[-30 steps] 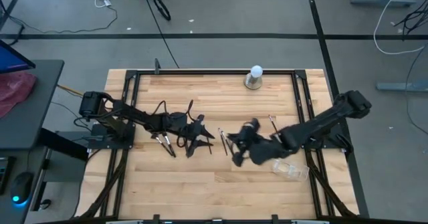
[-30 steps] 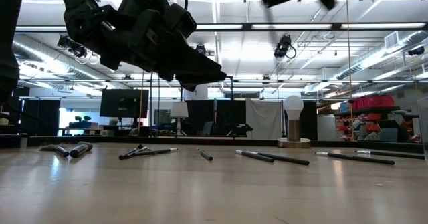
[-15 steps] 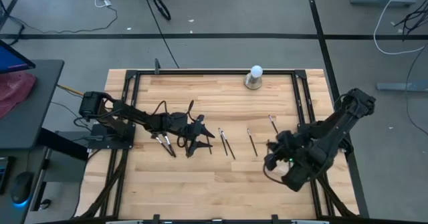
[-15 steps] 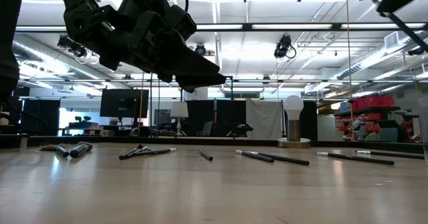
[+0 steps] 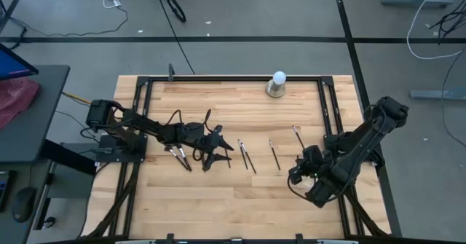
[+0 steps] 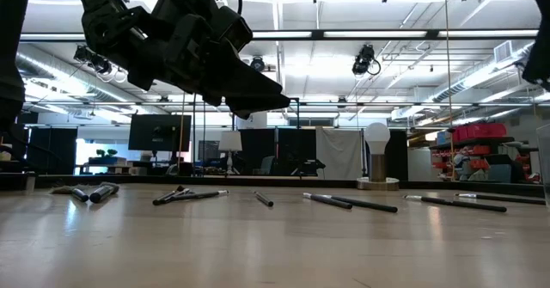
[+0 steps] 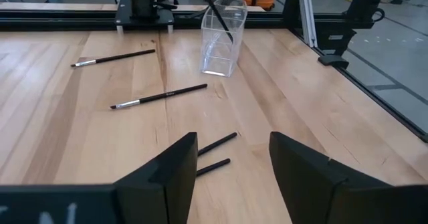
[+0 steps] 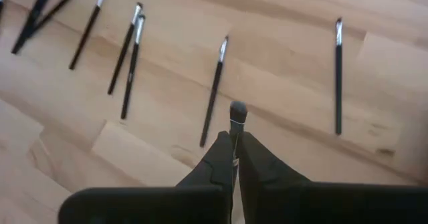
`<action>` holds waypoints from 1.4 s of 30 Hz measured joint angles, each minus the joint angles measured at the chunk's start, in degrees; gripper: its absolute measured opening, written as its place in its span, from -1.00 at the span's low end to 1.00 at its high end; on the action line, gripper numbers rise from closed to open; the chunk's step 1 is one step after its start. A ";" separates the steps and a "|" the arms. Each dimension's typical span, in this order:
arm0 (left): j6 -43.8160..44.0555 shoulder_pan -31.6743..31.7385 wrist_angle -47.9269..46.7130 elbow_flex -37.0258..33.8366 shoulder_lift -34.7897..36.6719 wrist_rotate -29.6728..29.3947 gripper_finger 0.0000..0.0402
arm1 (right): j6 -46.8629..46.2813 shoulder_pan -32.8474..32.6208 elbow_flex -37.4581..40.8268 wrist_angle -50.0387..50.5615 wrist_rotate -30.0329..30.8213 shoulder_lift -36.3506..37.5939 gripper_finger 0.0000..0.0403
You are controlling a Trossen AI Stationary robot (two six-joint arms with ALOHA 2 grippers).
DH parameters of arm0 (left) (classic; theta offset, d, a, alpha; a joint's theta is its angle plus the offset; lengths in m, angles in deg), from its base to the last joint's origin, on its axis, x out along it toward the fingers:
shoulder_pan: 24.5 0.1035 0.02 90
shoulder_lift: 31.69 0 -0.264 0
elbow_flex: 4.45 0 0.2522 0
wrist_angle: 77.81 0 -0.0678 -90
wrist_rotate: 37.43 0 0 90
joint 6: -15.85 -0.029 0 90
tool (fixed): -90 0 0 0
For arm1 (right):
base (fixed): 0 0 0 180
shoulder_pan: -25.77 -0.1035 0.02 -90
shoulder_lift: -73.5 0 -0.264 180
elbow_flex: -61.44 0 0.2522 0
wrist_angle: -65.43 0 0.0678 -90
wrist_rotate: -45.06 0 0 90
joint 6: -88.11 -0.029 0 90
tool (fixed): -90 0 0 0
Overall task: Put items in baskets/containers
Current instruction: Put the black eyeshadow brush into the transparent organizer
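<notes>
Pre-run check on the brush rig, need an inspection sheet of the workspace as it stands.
Surface: wooden table, flat, no spills seen.
Job's things: loose brushes lie flat across the middle; clear organiser stands upright with the held brush hanging into it.
Clutter: white ball on metal base at the far edge.
Grippers: left gripper open, above the brushes at left-centre; right gripper shut on a held brush, raised above the table's right side.
Cables: floor cables beyond the table, none on the surface.
Surroundings: side desk at left; no people seen.
</notes>
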 joint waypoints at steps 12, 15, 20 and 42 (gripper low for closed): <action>0.03 0.00 0.05 -0.04 -0.02 0.00 -0.04 | 4.68 3.38 2.47 -1.71 -8.69 0.21 -0.41; 0.03 0.00 0.05 -0.04 -0.02 0.00 -0.04 | 6.78 4.78 2.47 -0.75 -11.94 1.42 -0.16; 0.03 0.00 0.07 -0.04 -0.02 0.00 -0.04 | 10.43 7.70 2.47 -0.50 -10.70 5.87 0.10; 0.00 0.02 0.11 -0.04 -0.02 -0.02 -0.04 | 35.68 33.53 36.62 -34.64 -0.04 15.02 0.00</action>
